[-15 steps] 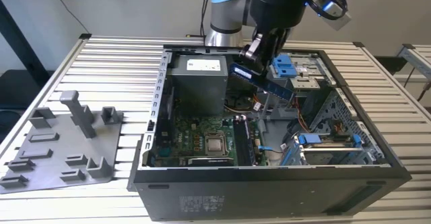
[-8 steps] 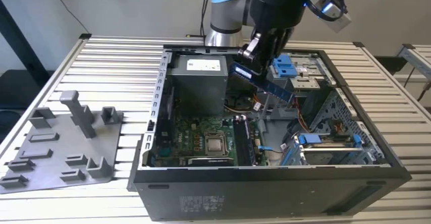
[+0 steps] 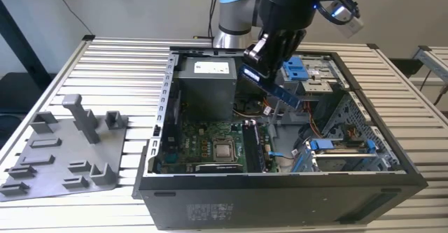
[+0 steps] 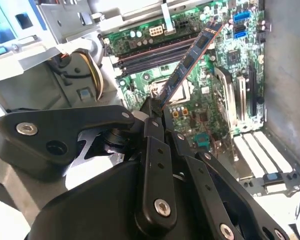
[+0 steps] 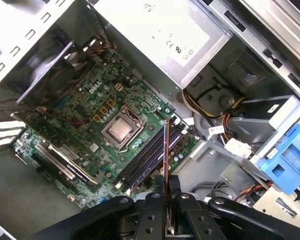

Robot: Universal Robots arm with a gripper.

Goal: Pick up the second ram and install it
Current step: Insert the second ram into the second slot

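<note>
The memory stick (image 3: 281, 89) hangs tilted over the far middle of the open computer case (image 3: 280, 191), pinched near its middle by the claw (image 3: 257, 71). Below it on the motherboard (image 5: 85, 125) lie the long black slots (image 5: 149, 156). To seat it well, I judge it should be levelled, lined up lengthwise with a free slot, notch matched, and pressed straight down evenly.

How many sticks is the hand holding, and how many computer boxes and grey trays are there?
Long, flat blue memory stick in the hand: 1
Open black metal computer case: 1
Flat grey plastic tray with posts: 1
Total: 3
</note>
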